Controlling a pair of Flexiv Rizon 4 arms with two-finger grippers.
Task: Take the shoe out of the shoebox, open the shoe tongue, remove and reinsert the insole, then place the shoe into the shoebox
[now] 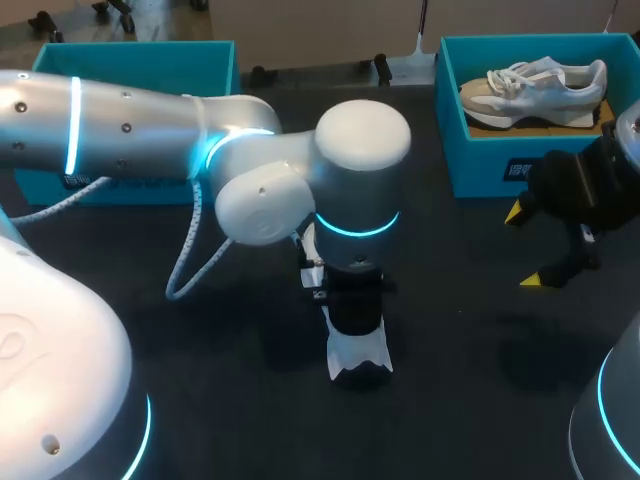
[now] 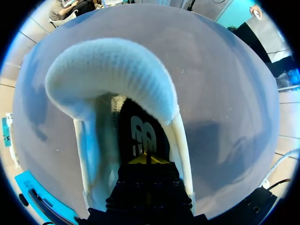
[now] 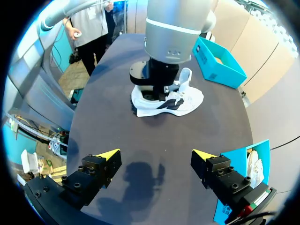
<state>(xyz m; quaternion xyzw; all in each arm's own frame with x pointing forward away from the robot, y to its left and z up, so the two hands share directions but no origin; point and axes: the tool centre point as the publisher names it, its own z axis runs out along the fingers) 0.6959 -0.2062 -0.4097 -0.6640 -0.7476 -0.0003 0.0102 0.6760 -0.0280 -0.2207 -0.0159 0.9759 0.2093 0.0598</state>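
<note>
Beneath the left gripper (image 2: 147, 159) a white sneaker (image 1: 358, 357) stands on the table (image 1: 460, 330). The yellow tips are pressed together inside it, over the dark insole (image 2: 140, 136). The right gripper (image 3: 155, 154) hangs spread and empty near the shoebox (image 1: 480, 152).

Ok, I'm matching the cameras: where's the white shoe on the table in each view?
Head view: white shoe mid-table, mostly hidden under the left arm.
Left wrist view: fills the picture; left gripper inside its opening.
Right wrist view: ahead of the right gripper, under the left arm.
Shared landmark: the left gripper, down in the shoe.
</note>
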